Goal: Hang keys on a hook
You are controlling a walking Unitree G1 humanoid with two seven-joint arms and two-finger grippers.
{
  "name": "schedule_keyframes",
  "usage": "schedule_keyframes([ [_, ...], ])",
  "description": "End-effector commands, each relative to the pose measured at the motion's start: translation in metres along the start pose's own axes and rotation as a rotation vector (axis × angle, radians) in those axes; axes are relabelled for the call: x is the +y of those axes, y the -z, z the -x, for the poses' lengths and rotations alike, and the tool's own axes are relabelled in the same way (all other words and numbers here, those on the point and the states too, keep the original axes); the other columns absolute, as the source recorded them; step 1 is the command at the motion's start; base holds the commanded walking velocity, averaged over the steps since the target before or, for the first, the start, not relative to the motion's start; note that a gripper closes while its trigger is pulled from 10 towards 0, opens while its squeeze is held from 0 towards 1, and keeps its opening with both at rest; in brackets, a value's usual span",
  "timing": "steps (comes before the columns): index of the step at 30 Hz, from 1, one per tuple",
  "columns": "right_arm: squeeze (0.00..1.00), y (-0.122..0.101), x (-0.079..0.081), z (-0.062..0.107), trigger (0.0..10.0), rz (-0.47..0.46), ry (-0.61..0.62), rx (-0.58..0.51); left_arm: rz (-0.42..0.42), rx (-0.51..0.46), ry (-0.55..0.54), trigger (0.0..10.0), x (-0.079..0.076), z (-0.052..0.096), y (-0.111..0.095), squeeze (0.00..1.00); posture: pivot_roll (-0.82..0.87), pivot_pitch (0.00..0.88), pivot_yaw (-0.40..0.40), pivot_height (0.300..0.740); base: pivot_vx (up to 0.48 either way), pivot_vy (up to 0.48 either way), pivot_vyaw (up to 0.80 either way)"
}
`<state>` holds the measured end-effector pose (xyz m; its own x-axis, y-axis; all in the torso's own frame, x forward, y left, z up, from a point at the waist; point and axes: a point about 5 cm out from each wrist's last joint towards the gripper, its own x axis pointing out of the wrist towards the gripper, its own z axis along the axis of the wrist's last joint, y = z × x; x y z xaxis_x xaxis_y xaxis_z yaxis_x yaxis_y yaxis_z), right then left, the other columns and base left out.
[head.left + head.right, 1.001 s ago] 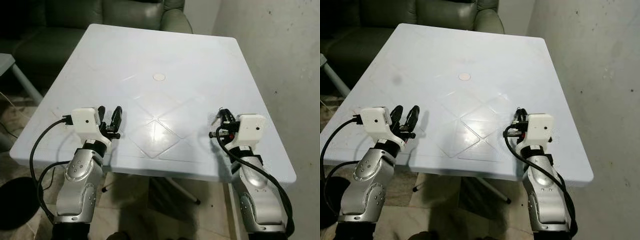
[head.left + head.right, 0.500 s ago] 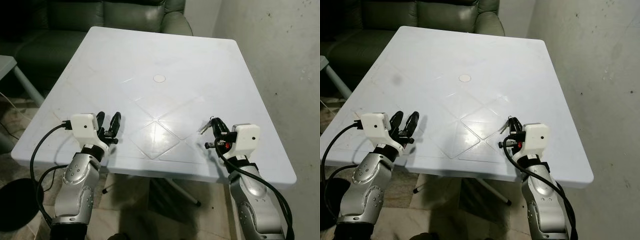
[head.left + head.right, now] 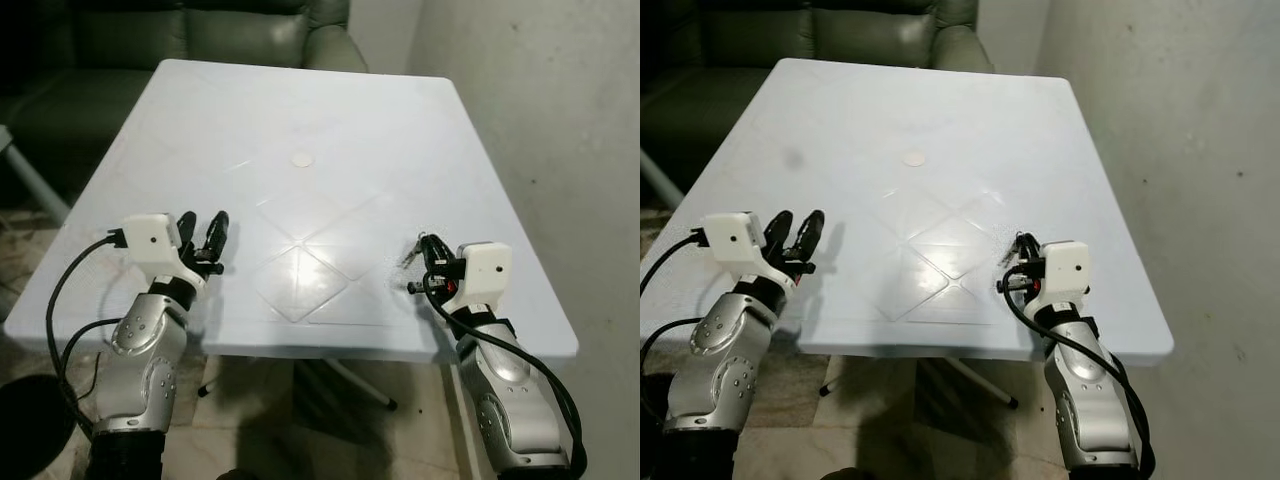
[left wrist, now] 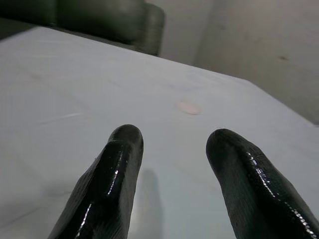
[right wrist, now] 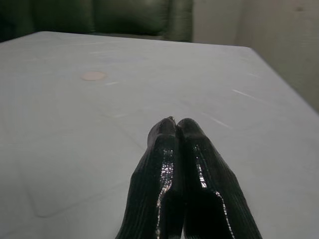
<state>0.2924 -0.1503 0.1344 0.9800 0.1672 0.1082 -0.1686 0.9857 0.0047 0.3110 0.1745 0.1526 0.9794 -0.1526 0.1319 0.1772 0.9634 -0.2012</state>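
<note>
Left eye view: right gripper (image 3: 428,250) pinching keys (image 3: 412,252) near table (image 3: 300,100) front edge.

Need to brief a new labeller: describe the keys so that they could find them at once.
Start at the big white table in front of the dark sofa and go to its near edge on the robot's right, where the right gripper reaches in. The keys hang at its shut tips: a small glinting metal bunch against black fingers and plain white tabletop.

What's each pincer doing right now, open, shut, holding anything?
Left pincer: open, holding nothing, above the white plastic table.
Right pincer: shut on the small metal keys.
</note>
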Motion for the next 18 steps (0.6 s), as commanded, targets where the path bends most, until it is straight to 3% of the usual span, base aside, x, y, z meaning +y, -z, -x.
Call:
schedule_keyframes([
  [1,0.00,0.0026,0.0002,-0.0012,10.0,-0.002,0.019,0.024,-0.011,0.039,-0.010,10.0,-0.0001,-0.0041,0.0031,0.00,0.01,0.067,-0.014,0.740,0.000,0.000,-0.77],
  [4,0.00,0.0020,0.0019,-0.0014,10.0,-0.009,-0.024,0.029,-0.003,0.038,-0.015,10.0,-0.0015,-0.0087,0.0006,0.00,0.00,0.063,-0.013,0.740,0.000,0.000,-0.63],
  [18,0.00,0.0027,-0.0054,-0.0016,10.0,0.002,0.033,0.036,0.015,0.053,0.004,10.0,-0.0060,-0.0113,0.0031,0.00,0.00,0.051,-0.010,0.740,0.000,0.000,-0.66],
])
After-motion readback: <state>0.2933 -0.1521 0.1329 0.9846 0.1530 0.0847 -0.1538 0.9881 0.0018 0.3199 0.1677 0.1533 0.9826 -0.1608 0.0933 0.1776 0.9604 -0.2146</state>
